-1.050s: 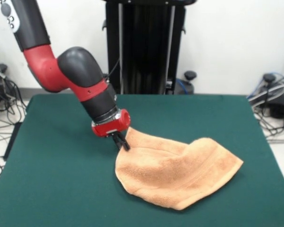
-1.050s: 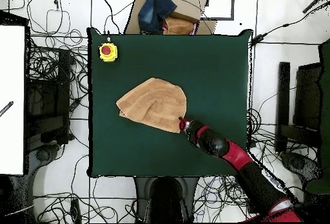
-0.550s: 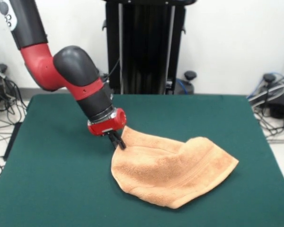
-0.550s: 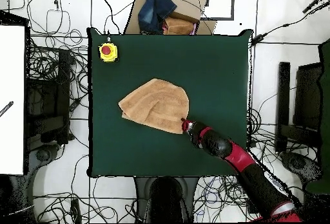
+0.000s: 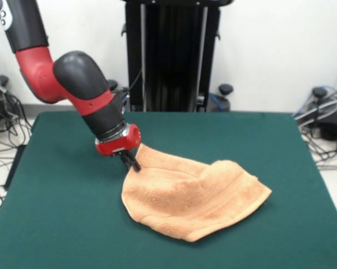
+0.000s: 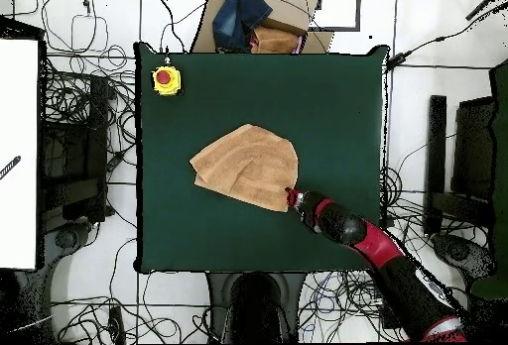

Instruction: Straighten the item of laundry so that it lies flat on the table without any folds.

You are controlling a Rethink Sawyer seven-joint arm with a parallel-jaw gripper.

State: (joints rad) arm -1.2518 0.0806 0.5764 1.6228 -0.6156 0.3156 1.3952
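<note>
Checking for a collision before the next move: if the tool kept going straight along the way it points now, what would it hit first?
The tool points down and slightly sideways at the towel corner; the table lies directly beneath, though depth is unclear.

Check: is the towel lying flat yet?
No: the towel is folded over itself, with a raised hump near its right side.

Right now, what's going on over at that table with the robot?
The red and black robot arm has its hand down at one corner of an orange-tan towel on the green table. The hand looks closed on that corner, holding it just off the table. The towel is not flat yet: it lies bunched with a raised fold through its middle, so the straightening is unfinished. A yellow box with a red button sits near one table corner, well away from the towel.
</note>
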